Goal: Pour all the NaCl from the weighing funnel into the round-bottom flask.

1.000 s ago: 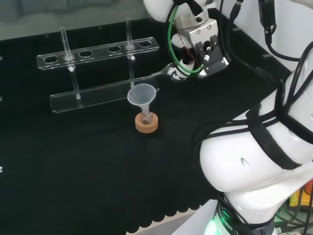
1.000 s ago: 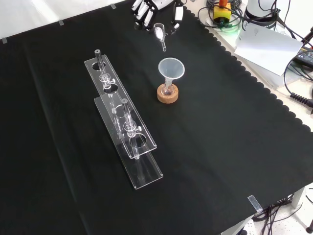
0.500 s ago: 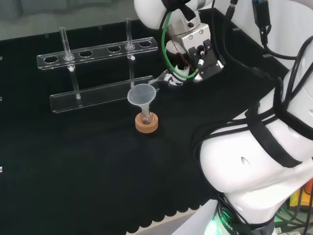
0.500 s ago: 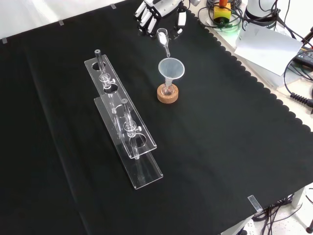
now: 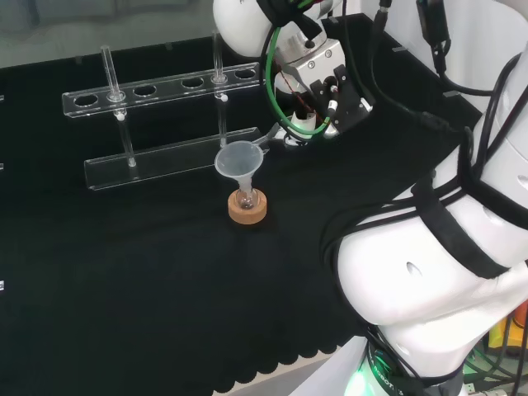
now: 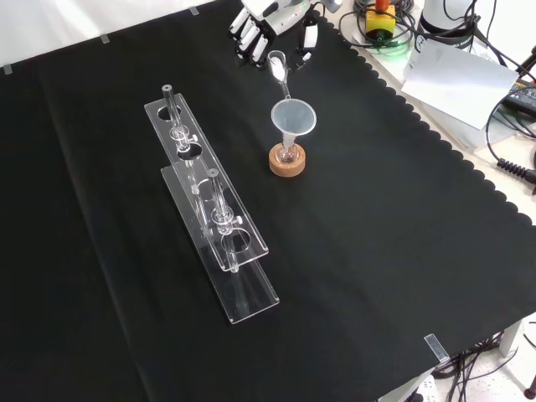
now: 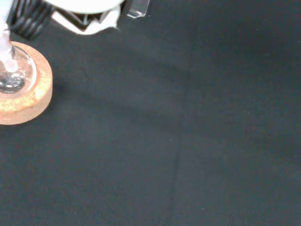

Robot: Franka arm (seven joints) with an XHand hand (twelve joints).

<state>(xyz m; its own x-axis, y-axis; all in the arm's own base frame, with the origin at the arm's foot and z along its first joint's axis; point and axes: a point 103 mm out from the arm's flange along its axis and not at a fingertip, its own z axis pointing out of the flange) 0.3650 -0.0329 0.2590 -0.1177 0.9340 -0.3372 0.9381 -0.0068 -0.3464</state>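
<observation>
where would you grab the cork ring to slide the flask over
Pinch the cork ring by its low outer wall, from the side facing away from the rack. The round-bottom flask and wide funnel block the top, and the hand with its weighing funnel hangs just beyond.

No text, label, number or sign can be read on any of the glassware, stands or cloth here.
</observation>
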